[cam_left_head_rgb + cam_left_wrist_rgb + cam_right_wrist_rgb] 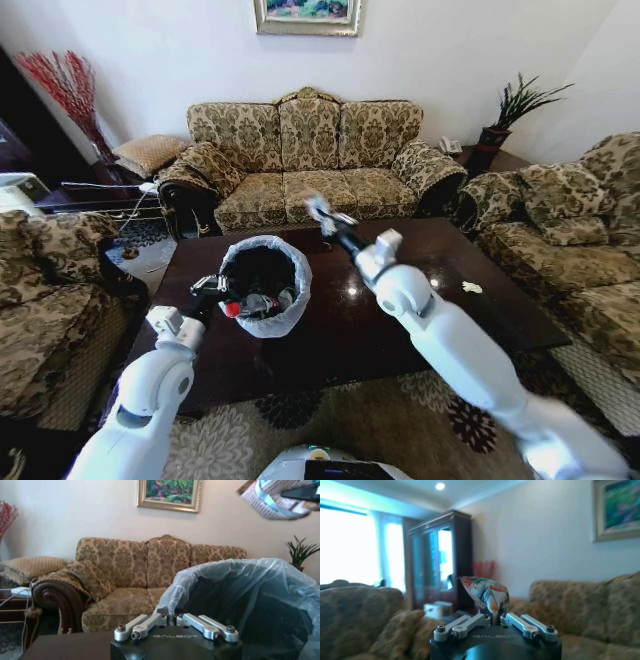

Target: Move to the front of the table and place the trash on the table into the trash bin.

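Right gripper (322, 216) clamped on colourful wrapper (485, 592), raised over glossy dark table (420, 300); left gripper (205, 292) jaws together beside lined trash bin (264, 284); floral sofa (310, 150) far.

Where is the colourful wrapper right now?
The colourful wrapper is pinched in the right end effector, held up above the table, just right of the trash bin in the head view.

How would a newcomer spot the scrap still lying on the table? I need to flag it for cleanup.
Find the long dark table before the floral sofa. Right of the trash bin and the right gripper with its colourful wrapper, near the table's right edge, lies a white paper wad, small, pale, alone on the wood.
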Controlling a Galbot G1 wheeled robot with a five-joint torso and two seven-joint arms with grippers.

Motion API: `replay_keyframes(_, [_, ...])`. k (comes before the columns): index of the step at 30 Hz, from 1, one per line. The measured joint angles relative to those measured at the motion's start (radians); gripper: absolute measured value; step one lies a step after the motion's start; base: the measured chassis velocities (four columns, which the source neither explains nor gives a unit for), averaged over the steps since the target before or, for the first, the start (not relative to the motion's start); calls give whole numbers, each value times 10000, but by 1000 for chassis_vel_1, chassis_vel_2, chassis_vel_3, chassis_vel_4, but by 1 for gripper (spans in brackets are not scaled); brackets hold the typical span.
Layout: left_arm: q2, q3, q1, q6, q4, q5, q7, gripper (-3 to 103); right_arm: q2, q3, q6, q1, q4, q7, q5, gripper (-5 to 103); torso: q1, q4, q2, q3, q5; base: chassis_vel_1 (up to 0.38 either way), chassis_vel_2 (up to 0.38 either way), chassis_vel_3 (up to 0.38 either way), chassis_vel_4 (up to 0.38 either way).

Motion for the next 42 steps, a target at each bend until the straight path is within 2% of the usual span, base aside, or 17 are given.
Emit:
replay_keyframes(1, [0,0,0,0,0,0,0,3,0,0,0,0,0,0,0,2,0,0,0,0,0,0,0,0,0])
replay_keyframes(3, [-8,-19,-19,14,34,0,0,3,-188,-1086,-182,118,369,438,301,2,0,-3,0,1,3,0,0,0,0])
replay_keyframes(8, [-80,-25,-23,17,45,1,2,3,-262,-1769,-408,101,338,454,156,-1,0,-5,0,1,7,0,0,0,0])
replay_keyframes(10, [-160,-19,-29,21,35,17,1,3,-160,-1968,-420,134,-42,442,-35,9,0,-5,0,1,7,0,0,0,0])
replay_keyframes(11, [-160,-19,-29,21,35,17,1,3,-160,-1968,-420,134,-42,442,-35,9,0,-5,0,1,7,0,0,0,0])
replay_keyframes(14, [-194,-54,-8,24,-14,29,1,3,20,-2000,-419,324,-353,411,-112,25,1,-3,-1,1,4,0,0,0,0])
replay_keyframes(15, [-194,-54,-8,24,-14,29,1,3,20,-2000,-419,324,-353,411,-112,25,1,-3,-1,1,4,0,0,0,0])
replay_keyframes(19, [-166,-111,41,54,-53,29,-22,3,85,-2022,-418,468,-389,269,-194,47,0,-3,0,1,5,0,0,0,0])
replay_keyframes(24, [-145,-134,50,67,-53,29,-53,3,55,-2047,-418,475,-295,197,-262,58,0,-2,0,1,4,0,0,0,0])
replay_keyframes(26, [-134,-135,44,72,-53,25,-55,3,-6,-2041,-412,441,-235,131,-337,69,0,-3,0,1,4,0,0,0,0])
replay_keyframes(28, [-133,-130,35,74,-49,23,-56,3,-17,-2004,-367,432,-233,123,-401,74,0,-3,0,1,6,0,0,0,0])
replay_keyframes(30, [-133,-114,15,78,-30,13,-54,3,-25,-1851,-32,448,-228,21,-611,85,0,-3,0,1,7,0,0,0,0])
replay_keyframes(31, [-133,-114,15,78,-30,13,-54,3,-25,-1851,-32,448,-228,21,-611,85,0,-3,0,1,7,0,0,0,0])
replay_keyframes(35, [-191,-118,-2,82,139,10,-57,3,-190,-842,466,441,11,-100,-966,100,0,0,0,1,3,0,0,0,0])
replay_keyframes(37, [-204,-122,-1,81,162,10,-56,3,-331,-581,538,307,26,-97,-1203,100,0,1,0,0,2,0,0,0,0])
replay_keyframes(39, [-230,-132,-23,58,210,8,-55,3,-941,131,673,-387,-129,-260,-2208,100,0,0,0,0,5,0,0,0,0])
replay_keyframes(42, [-266,-158,-47,25,230,-10,-90,3,-1288,568,808,-950,-368,-315,-2777,100,-1,-5,0,0,8,0,0,0,0])
